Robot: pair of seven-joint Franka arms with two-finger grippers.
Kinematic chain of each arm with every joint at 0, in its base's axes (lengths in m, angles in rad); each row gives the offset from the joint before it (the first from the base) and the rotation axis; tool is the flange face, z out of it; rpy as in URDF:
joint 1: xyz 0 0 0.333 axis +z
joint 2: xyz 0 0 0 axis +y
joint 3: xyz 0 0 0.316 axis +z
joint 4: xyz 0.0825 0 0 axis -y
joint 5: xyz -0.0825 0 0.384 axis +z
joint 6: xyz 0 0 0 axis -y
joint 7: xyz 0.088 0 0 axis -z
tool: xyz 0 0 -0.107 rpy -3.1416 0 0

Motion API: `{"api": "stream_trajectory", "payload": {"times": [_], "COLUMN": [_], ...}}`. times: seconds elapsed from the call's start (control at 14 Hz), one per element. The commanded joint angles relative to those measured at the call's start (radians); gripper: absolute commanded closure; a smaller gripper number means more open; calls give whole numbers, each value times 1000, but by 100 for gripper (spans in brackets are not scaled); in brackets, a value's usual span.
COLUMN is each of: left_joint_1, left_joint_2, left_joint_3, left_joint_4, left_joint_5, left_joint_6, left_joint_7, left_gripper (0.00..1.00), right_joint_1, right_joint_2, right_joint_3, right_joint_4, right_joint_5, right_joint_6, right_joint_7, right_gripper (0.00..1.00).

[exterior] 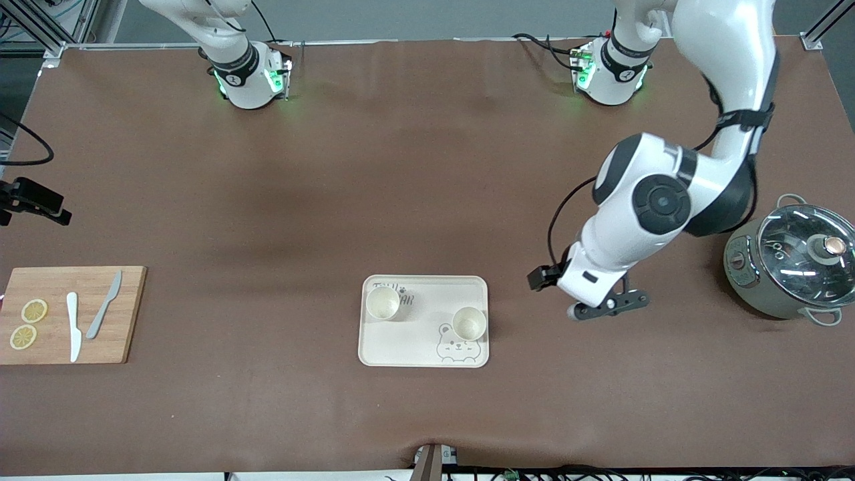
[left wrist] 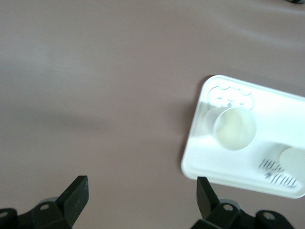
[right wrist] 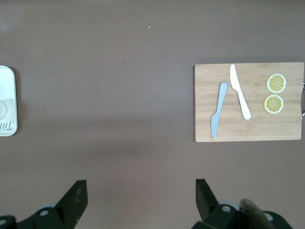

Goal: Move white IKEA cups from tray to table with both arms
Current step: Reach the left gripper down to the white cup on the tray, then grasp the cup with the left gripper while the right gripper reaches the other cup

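Two white IKEA cups stand upright on a cream bear-printed tray [exterior: 425, 347]. One cup [exterior: 383, 302] is in the tray corner toward the right arm's end. The other cup [exterior: 469, 323] is nearer the front camera, by the bear print. My left gripper [exterior: 608, 306] hangs open and empty over bare table beside the tray, toward the left arm's end. In the left wrist view its gripper [left wrist: 141, 191] is off the tray [left wrist: 209, 157], with one cup [left wrist: 233, 128] in full sight. My right gripper [right wrist: 140, 191] is open and empty over bare table, between the tray's edge [right wrist: 7, 102] and the cutting board.
A wooden cutting board [exterior: 127, 321] at the right arm's end carries two knives [exterior: 73, 327] and two lemon slices [exterior: 33, 310]. A grey pot with a glass lid [exterior: 795, 267] stands at the left arm's end. The black device [exterior: 33, 200] at the side of the front view is my right gripper, held above the table.
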Motion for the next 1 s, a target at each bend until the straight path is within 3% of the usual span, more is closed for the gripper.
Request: {"api": "stream_trajectory", "payload": {"times": [0.0, 0.21, 0.29, 0.43, 0.5, 0.71, 0.86, 0.93], "left_joint_1": [-48, -80, -89, -105, -108, -118, -128, -128], "left_joint_2": [127, 198, 222, 273, 291, 327, 342, 348], "left_joint_3": [12, 12, 12, 14, 12, 14, 14, 14], "left_joint_4": [137, 137, 137, 135, 132, 132, 132, 131], "left_joint_5": [15, 14, 14, 15, 15, 18, 18, 18], "left_joint_6": [60, 223, 267, 334, 345, 367, 386, 388], "left_joint_7": [-75, -90, -118, -127, -126, -122, -127, -126], "left_gripper": [0, 0, 13, 19, 28, 35, 56, 74], "right_joint_1": [3, 3, 3, 6, 11, 39, 59, 72], "right_joint_2": [5, 44, 50, 82, 96, 145, 195, 227], "right_joint_3": [4, 4, 4, 6, 6, 4, 6, 4], "right_joint_4": [14, 14, 14, 14, 14, 12, 12, 12], "right_joint_5": [7, 4, 6, 7, 7, 6, 6, 6], "right_joint_6": [1, 36, 66, 131, 148, 224, 270, 293], "right_joint_7": [-12, -14, -16, -16, -17, -17, -16, -16], "right_gripper": [0, 0, 0, 0, 0, 0, 0, 0]}}
